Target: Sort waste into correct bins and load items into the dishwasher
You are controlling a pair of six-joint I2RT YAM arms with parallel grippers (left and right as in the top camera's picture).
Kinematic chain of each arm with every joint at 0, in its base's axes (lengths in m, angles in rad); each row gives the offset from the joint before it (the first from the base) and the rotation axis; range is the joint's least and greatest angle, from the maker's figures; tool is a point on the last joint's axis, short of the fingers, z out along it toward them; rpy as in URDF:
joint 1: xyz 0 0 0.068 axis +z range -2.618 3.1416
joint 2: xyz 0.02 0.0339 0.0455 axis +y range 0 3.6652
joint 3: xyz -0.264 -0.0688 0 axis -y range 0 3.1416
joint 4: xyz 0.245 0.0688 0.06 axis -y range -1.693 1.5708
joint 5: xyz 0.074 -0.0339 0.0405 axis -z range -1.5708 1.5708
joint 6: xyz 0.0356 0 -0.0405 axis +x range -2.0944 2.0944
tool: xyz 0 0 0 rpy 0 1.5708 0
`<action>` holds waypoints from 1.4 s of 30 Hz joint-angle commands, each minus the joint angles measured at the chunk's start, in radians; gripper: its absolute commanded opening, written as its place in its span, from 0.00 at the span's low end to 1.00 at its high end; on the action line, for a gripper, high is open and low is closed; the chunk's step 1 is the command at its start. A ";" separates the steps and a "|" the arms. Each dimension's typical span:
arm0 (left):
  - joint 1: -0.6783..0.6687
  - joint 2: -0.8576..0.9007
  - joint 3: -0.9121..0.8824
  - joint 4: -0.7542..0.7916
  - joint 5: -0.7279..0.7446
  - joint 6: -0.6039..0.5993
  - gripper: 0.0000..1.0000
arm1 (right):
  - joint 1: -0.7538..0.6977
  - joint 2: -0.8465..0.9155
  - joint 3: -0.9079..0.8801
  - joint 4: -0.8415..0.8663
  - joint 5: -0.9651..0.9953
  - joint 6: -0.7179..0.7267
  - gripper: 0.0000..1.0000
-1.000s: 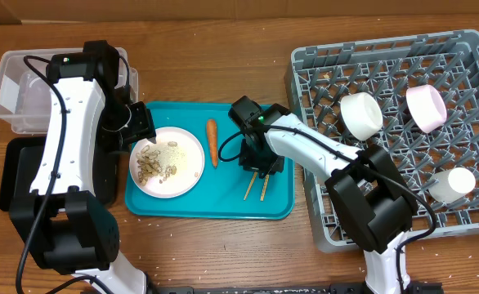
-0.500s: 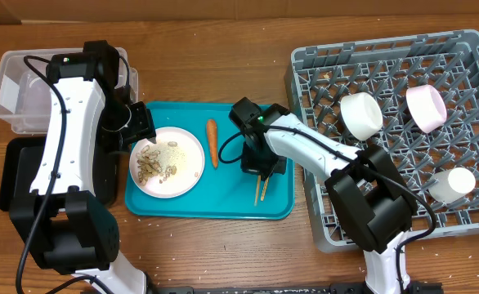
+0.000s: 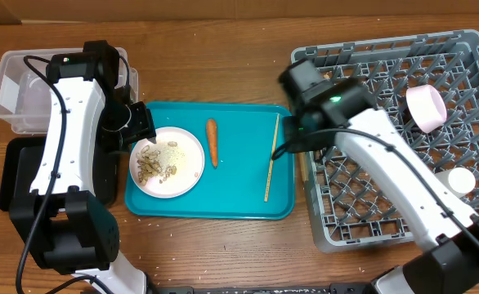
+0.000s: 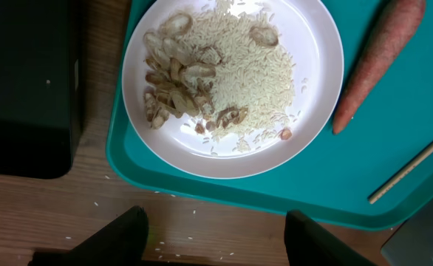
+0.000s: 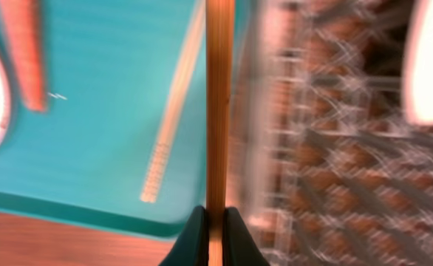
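Right gripper (image 5: 215, 222), in its wrist view, pinches one chopstick (image 5: 215, 111) with just the fingertips (image 5: 193, 238). We reckon it could swivel or slip before reaching the dish rack (image 5: 312, 185). Overhead, the second chopstick (image 3: 270, 163) lies on the teal tray (image 3: 223, 204), close to the dish rack. Left wrist: left gripper (image 4: 220, 240) hangs released near the plate (image 4: 316, 48) of scraps (image 4: 176, 81), which could spill.

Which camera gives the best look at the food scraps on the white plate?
Left wrist: the food scraps sit in the upper middle of the frame, rice and beige pieces distinct on the white plate. Overhead shows them small, as a speckled patch. Right wrist catches only a blurred white edge.
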 commanded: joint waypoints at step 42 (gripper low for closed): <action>0.002 -0.016 0.011 0.005 -0.006 0.016 0.62 | -0.050 0.044 -0.062 0.245 -0.274 -0.081 0.52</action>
